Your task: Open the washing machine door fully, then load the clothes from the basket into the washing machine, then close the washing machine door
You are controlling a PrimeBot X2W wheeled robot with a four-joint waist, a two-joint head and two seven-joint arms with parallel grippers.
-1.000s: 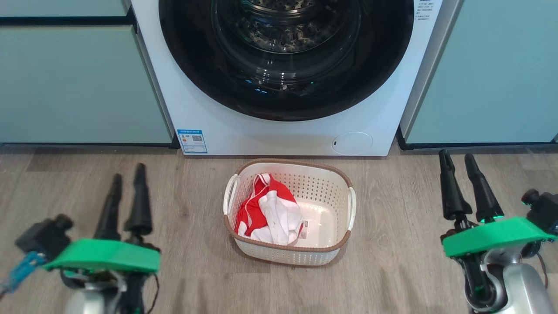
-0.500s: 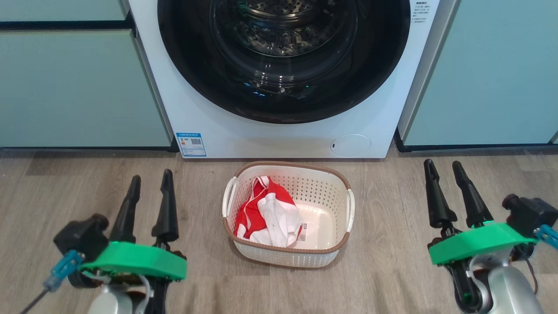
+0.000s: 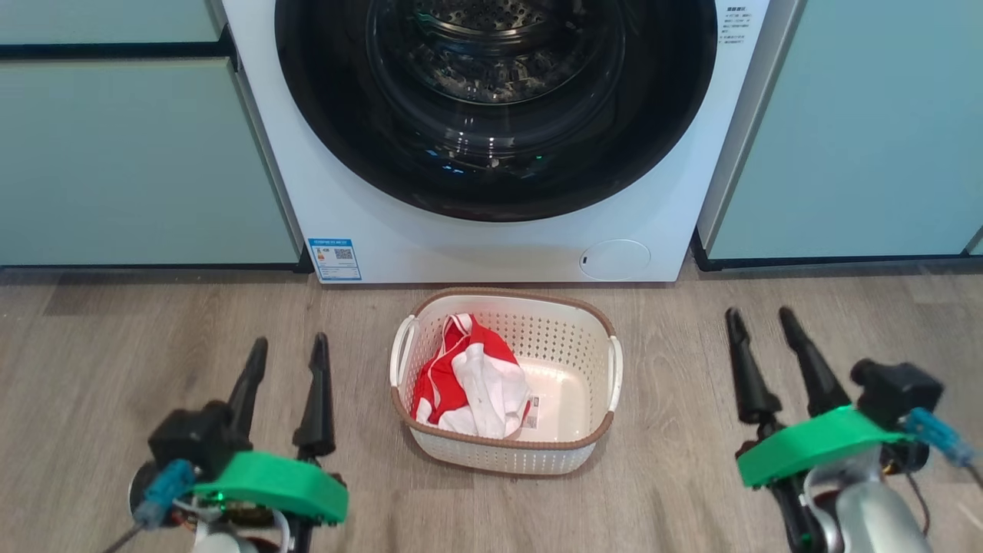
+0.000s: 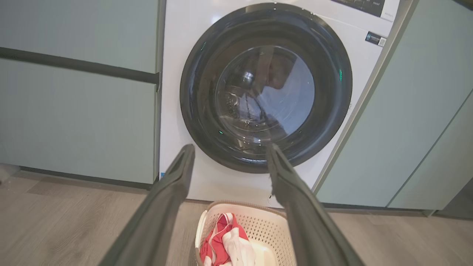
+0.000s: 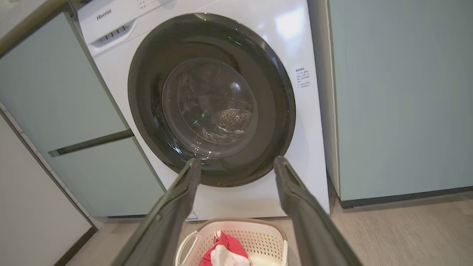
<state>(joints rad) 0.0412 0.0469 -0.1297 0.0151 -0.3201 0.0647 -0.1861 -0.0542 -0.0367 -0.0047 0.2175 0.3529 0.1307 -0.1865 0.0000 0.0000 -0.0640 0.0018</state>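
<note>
The white washing machine (image 3: 676, 192) stands at the back with its round black-rimmed door (image 3: 495, 100) shut flat against its front; the door (image 4: 266, 87) (image 5: 211, 99) faces both wrist views too. On the floor before it sits the cream basket (image 3: 572, 349), the red and white clothes (image 3: 470, 380) bunched in its left half. My left gripper (image 3: 290, 347) hovers open to the basket's left, nothing between its fingers. Right of the basket, my right gripper (image 3: 760, 320) is open and empty as well. Both point toward the machine.
Pale green cabinets (image 3: 130, 153) flank the machine on both sides (image 3: 868, 130). A small round white flap (image 3: 614, 259) and a blue label sticker (image 3: 335, 259) mark the machine's lower front. Wood-look floor (image 3: 676, 430) spreads around the basket.
Both grippers have drawn inward toward the basket and lower in the head view. The whole picture has shifted slightly down, so the camera has moved. Basket and clothes lie as before.
</note>
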